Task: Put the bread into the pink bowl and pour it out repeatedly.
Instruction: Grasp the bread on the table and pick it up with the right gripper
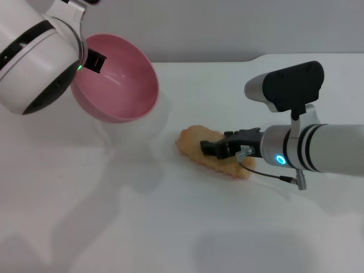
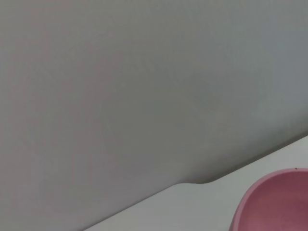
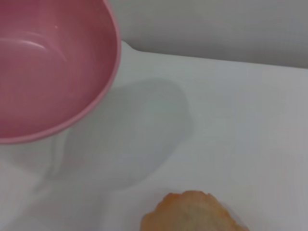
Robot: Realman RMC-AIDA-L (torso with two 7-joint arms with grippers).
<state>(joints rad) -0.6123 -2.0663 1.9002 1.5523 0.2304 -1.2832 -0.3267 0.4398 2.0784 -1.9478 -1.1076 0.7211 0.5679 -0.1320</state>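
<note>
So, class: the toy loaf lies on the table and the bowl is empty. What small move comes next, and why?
Probably the right tool should close on the orange-and-cream ridged toy loaf it sits over, since the tilted matte pink plastic bowl, held up by the left tool, awaits it.

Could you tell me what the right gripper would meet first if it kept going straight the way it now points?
The right gripper points toward the robot's left, low over the bread, so the bread comes first; its fingers already seem to be at it. Farther on that line is the table top, not the tilted pink bowl, held up by the left gripper, though depth is unclear.
</note>
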